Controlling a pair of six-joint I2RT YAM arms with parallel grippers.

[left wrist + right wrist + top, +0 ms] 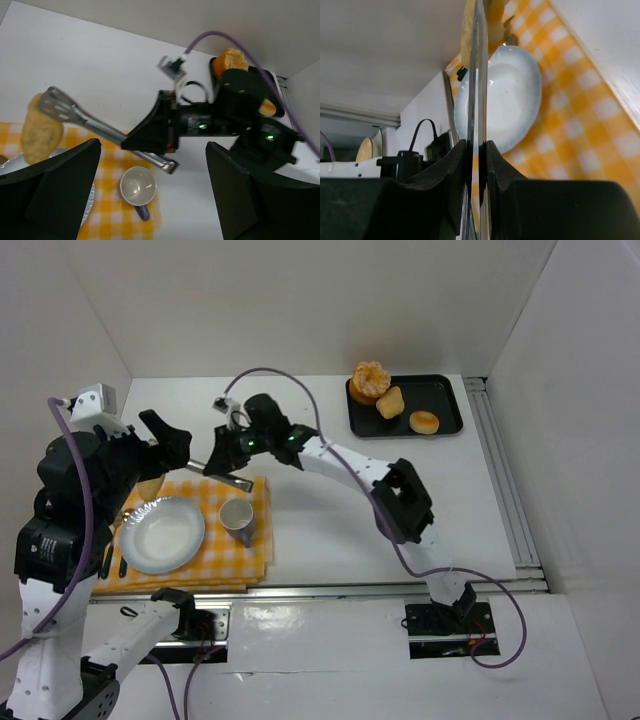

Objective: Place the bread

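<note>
My right gripper (pixel 222 462) is shut on metal tongs (pixel 232 480), seen edge-on between its fingers in the right wrist view (pixel 479 75). The tongs (pixel 100 127) pinch an oblong tan bread (pixel 42 132) at their far end and hold it above the far left edge of the white plate (pixel 163 535). In the top view the bread (pixel 149 487) is partly hidden by my left arm. In the right wrist view the bread (pixel 469 30) is above the plate (pixel 510 95). My left gripper (pixel 170 450) is open and empty above the tongs.
A yellow checked cloth (pixel 250 550) carries the plate and a grey cup (pixel 237 515) with a purple handle (pixel 137 186). A black tray (pixel 440 400) at the back right holds three more breads. White walls stand close on the left, back and right.
</note>
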